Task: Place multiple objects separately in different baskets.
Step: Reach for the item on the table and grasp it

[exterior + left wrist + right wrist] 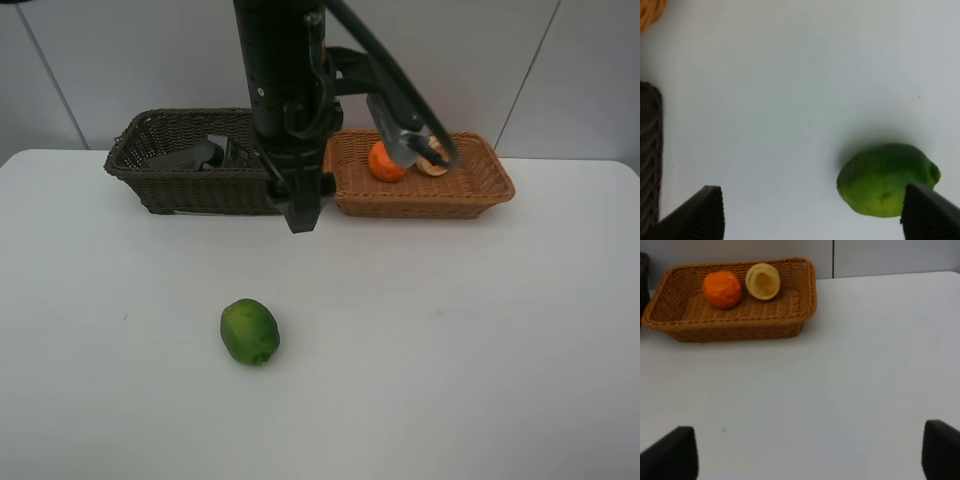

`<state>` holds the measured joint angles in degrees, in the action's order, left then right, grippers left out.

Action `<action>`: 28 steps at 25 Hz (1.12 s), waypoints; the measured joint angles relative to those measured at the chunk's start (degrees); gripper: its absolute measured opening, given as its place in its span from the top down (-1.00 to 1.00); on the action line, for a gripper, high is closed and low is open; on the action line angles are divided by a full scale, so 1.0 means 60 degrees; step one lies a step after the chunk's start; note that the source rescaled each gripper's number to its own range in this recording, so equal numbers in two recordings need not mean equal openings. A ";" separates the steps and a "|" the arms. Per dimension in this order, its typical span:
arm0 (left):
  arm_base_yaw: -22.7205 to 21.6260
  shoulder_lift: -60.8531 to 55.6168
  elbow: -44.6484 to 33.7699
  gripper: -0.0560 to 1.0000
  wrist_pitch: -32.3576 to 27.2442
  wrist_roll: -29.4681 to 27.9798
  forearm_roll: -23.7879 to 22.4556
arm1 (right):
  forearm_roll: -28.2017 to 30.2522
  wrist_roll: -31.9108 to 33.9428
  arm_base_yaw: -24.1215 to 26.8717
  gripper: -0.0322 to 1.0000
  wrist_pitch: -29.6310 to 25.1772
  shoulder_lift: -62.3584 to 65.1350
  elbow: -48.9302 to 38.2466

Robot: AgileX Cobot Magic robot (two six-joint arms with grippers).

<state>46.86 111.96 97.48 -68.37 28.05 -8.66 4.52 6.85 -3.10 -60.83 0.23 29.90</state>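
A: Nearest the camera, what lies on the white bench (480,330)?

B: A single green lime (250,331), at about seven o'clock from the bench's middle, well apart from both baskets. Its skin is glossy and unevenly shaded, with a small nub at one end. In the left wrist view it sits just beside one fingertip (932,212) of the left hand (812,212), whose jaws stand wide apart and hold nothing.

A: And the right hand?

B: The right hand (810,452) is released too, spread wide over bare bench, empty.

A: Farther back, the containers?

B: At eleven o'clock, the dark brown basket (170,180), the deeper one. Something dark and grey lies inside, but the arm column (285,110) covers part of it and the contents cannot be made out. At one o'clock, just beside it, the light tan basket (470,185) holds an orange (383,163) and, just beside that, a pale yellowish rounded item (763,281) with a hollow facing the right wrist camera.

A: Anything unclear?

B: In the high view an arm link crosses both items in the tan basket, and the left hand's fingertips cannot be made out there.
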 joint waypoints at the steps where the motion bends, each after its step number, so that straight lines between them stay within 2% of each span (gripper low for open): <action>1: 0.0000 0.0000 -0.0083 -0.85 0.0000 0.0280 0.0059 | 0.0000 0.0000 0.0000 -0.94 0.0000 0.0000 0.0000; 4: 0.0000 0.0000 -0.0168 -0.85 0.0000 0.1418 0.0264 | 0.0000 0.0000 0.0000 -0.94 0.0000 0.0000 0.0000; 12: 0.0070 -0.0080 -0.0507 -0.85 -0.0009 0.5621 0.0280 | 0.0000 0.0000 0.0000 -0.94 0.0000 0.0000 0.0000; 17: 0.0105 -0.0281 -0.1584 -0.85 -0.0009 0.7364 0.0255 | 0.0000 0.0000 0.0000 -0.94 0.0000 0.0000 0.0000; 18: 0.0105 -0.0492 -0.2133 -0.85 -0.0009 0.8110 0.0255 | 0.0000 0.0000 0.0000 -0.94 0.0000 0.0000 0.0000; 20: 0.0105 -0.0746 -0.2773 -0.85 -0.0009 0.8831 0.0265 | 0.0000 0.0000 0.0000 -0.94 0.0000 0.0000 0.0000; 24: 0.0105 -0.0936 -0.3701 -0.85 0.0166 0.9529 0.0374 | 0.0000 0.0000 0.0000 -0.94 0.0000 0.0000 0.0000; 28: 0.0105 -0.0936 -0.4199 -0.85 0.1049 0.9646 0.0541 | 0.0000 0.0000 0.0000 -0.94 0.0000 0.0000 0.0000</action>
<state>47.49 106.35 72.29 -62.08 85.92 -5.41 4.52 6.85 -3.10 -60.83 0.23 29.90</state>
